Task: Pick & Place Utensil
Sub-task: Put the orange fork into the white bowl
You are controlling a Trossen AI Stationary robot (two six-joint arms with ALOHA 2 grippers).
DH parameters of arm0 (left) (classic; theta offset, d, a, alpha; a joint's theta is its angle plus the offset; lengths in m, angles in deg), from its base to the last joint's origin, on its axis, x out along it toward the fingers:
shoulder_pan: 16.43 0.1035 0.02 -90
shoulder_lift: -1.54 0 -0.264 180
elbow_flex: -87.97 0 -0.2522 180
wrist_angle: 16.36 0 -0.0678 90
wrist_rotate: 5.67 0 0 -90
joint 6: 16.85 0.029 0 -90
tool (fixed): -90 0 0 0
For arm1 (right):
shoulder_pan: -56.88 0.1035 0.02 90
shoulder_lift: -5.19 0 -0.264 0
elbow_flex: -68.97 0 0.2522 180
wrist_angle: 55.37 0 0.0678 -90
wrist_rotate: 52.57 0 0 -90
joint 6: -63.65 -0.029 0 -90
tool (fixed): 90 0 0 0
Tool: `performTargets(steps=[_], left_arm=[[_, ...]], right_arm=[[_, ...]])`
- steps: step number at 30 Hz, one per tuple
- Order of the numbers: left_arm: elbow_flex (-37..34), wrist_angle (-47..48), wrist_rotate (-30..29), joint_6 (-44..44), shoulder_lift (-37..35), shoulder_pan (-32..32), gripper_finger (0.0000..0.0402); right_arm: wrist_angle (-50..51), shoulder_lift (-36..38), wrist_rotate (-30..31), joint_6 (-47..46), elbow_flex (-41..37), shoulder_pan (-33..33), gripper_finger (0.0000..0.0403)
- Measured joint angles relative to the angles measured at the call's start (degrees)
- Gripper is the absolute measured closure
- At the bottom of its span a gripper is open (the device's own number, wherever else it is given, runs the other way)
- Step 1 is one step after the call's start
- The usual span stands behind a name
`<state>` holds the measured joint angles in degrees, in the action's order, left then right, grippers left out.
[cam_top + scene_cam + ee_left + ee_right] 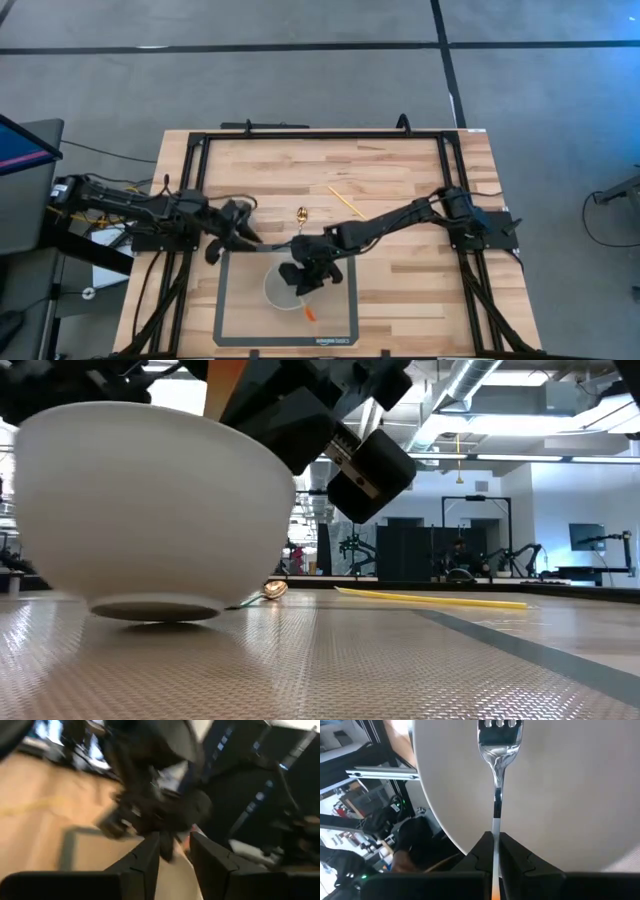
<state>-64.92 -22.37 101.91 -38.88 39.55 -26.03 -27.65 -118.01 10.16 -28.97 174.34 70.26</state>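
A white bowl [281,288] [150,500] [560,785] stands on its foot on a grey mat [335,322]. My right gripper [302,281] [495,838] reaches over the bowl from the right and is shut on a silver fork [498,755] with an orange handle [310,315] [224,386]. The tines hang over the bowl's white inside. My left gripper [236,226] [175,851] hovers open to the left of the bowl, above the mat's far left corner, and holds nothing. My right gripper pinches the fork's thin silver neck [496,822] between its two fingers, which slant down into the bowl, so the fork lies along them. The tines [500,732] point ahead past the fingertips and the orange handle runs back behind them. Whether the tines touch the bowl, I cannot tell.
A yellow stick [346,201] [430,598] and a small gold spoon [303,213] [273,589] lie on the wooden table beyond the mat. A black frame [320,132] runs along the table's far edge and sides. Bare wood lies to the right of the mat.
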Motion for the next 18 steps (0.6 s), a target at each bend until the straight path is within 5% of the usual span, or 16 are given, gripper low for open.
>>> performTargets(steps=[11, 18], left_arm=[[0.0, -4.02, -12.81, -3.44, 16.07, -14.57, 0.039], [0.02, -11.92, -18.97, -7.28, 26.85, -18.32, 0.0393]], right_arm=[[-0.77, 0.02, -1.39, 0.02, 0.0, 0.22, 0.0392], [-0.76, 0.04, -1.48, 0.2, 0.0, 1.76, 0.0392]])
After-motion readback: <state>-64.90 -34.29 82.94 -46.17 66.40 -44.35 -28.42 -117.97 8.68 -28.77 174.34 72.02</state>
